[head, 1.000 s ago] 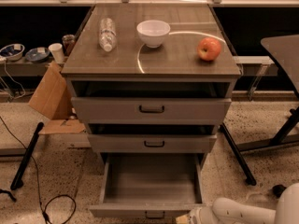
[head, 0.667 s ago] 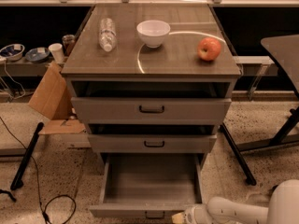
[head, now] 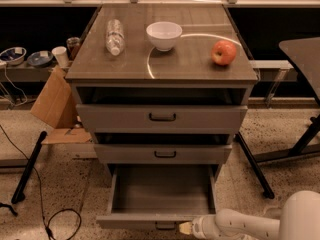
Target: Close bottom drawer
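Speckled floor (head: 282, 131) surrounds a grey cabinet (head: 200, 66) that stands before a dark shelf wall. At the bottom edge of the camera view, the gripper (head: 186, 228) sits low at the end of a white arm (head: 240, 225) that comes in from the right. Its pale tip is at the front panel of the bottom drawer (head: 160, 194), just right of the small black handle (head: 165, 226) (whether it touches the panel, and whether it is wide or narrow, I cannot tell). The bottom drawer stands far out, just above and behind the gripper, its plain grey box open upward. Higher up, the middle drawer (head: 165, 154) and the top drawer (head: 162, 117) each stand slightly out, with a dark gap over each front.

Left of the gripper the floor is open apart from a looping black cable (head: 65, 210) and a slanting black bar (head: 30, 166). Up and to the right of the gripper, a black table leg (head: 254, 165) slants close to the cabinet's side, with a strip of floor between the two. Up and to the left of the gripper, a cardboard sheet (head: 54, 104) leans beside the cabinet.

Far above the gripper, three things rest well apart on the cabinet top: a clear bottle (head: 114, 35) lying on its side, a white bowl (head: 164, 35) and a red apple (head: 223, 52) (the bottle's label is too small to read).
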`<state>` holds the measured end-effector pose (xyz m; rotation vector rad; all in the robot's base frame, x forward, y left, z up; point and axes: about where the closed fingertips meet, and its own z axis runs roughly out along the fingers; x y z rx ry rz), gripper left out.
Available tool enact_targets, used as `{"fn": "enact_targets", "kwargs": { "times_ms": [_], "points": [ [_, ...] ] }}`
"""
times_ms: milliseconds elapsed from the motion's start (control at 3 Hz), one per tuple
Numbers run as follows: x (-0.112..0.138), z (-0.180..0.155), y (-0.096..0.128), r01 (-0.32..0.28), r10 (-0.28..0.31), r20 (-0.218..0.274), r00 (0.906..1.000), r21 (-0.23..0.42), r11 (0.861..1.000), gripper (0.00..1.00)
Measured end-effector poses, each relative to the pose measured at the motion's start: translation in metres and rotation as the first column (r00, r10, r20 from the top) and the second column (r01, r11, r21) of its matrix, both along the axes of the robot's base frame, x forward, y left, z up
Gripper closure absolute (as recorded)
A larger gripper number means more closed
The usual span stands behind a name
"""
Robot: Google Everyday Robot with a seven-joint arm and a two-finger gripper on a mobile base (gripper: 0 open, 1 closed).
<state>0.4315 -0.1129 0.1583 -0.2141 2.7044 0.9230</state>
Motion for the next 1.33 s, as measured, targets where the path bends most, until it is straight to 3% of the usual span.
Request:
{"fn": "enact_targets", "kwargs": {
  "times_ms": [333,667,1333],
  "points": [
    [0.018,0.006,0.006,0.048,-0.048,0.027,0.9985,0.005,0.999,1.00],
    [0.038,0.014,0.014,0.057,-0.057,0.068,0.9960,0.001,0.998,1.00],
    [0.066,0.010,-0.002,0.057,-0.050,0.109,0.9928,-0.062,0.996,1.00]
  ]
}}
